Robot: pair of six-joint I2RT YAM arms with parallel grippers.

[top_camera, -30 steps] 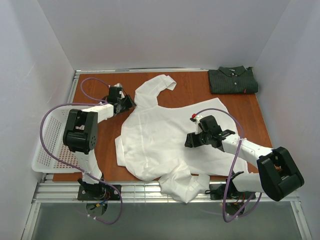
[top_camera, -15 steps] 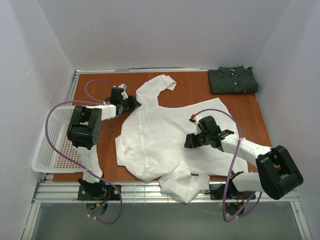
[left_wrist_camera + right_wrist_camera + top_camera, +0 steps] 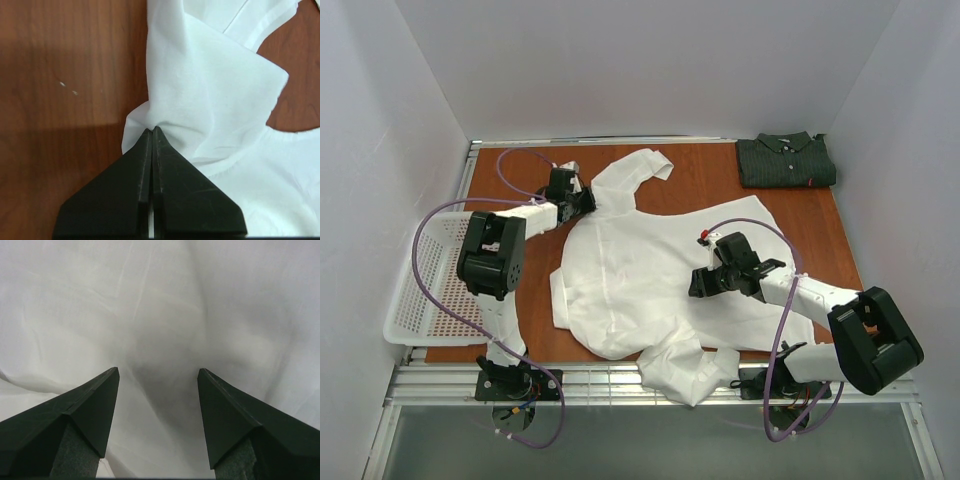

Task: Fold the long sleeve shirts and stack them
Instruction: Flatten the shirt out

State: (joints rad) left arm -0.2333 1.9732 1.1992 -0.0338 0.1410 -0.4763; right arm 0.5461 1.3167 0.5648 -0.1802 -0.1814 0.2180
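A: Where are the shirts?
B: The white shirt (image 3: 630, 270) lies spread mid table (image 3: 690, 175); the dark shirt (image 3: 786, 160) is folded at 1 o'clock.
A: And the grippers?
B: The left gripper (image 3: 152, 131) is clamped on the white shirt at 10 o'clock; the right gripper (image 3: 158, 375) has its fingers apart over it.

white shirt (image 3: 640, 275) sprawled flat and unfolded across the middle of the wooden table (image 3: 700, 180) — rumpled, one sleeve curling toward the far edge, the other bunched over the near edge. dark grey-green shirt (image 3: 786, 161) sits neatly folded in the far right corner — collar up, small red tag (image 3: 811, 183) showing.
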